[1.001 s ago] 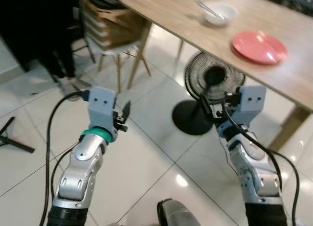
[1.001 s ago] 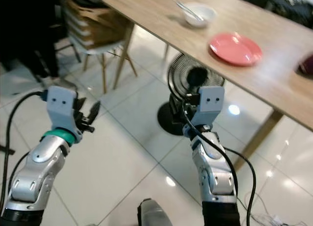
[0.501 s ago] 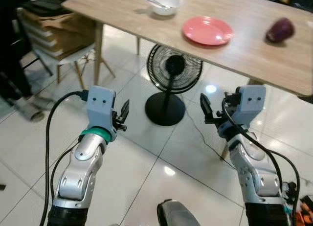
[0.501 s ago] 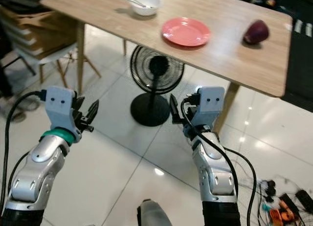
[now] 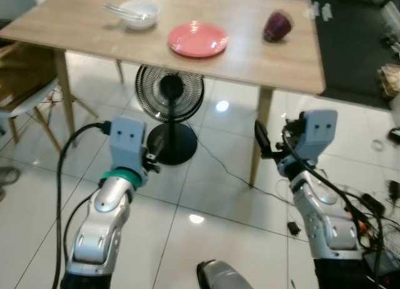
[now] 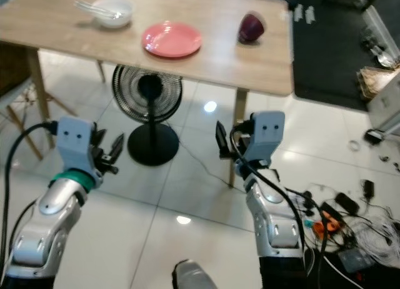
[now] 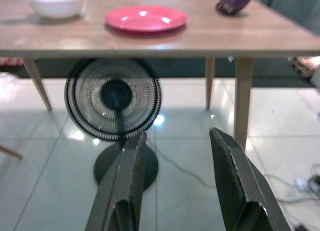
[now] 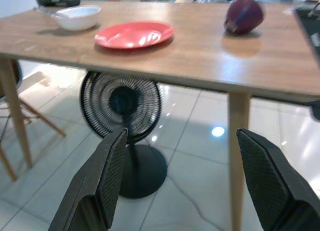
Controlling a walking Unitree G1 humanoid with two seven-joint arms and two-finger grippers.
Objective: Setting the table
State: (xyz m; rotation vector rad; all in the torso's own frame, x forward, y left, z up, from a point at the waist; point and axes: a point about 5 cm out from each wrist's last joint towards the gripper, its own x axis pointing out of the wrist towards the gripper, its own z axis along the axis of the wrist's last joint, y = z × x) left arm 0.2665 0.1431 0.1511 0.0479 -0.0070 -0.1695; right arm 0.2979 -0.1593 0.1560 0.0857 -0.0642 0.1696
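Observation:
A light wooden table [image 5: 275,64] stands ahead of me. It carries a white bowl [image 5: 139,14] with a utensil in it, a red plate [image 5: 197,39] and a dark purple onion near the right end. Both grippers are held up in front of me, below the table's edge and well short of it. My left gripper [image 5: 153,154] is open with nothing between its fingers [image 7: 131,181]. The right gripper [image 5: 259,139] is open wide and holds nothing, its fingers [image 8: 112,176] framing the table leg and fan.
A black floor fan [image 5: 170,92] stands under the table. A white chair [image 5: 25,82] is at the left. Cables and small clutter [image 5: 375,207] lie on the white tile floor at the right, nearer than a dark mat [image 5: 356,45].
The whole view has swung along the table, so the plate and bowl sit further left and the purple onion is fully in view. Both arms keep the same raised pose, grippers still open.

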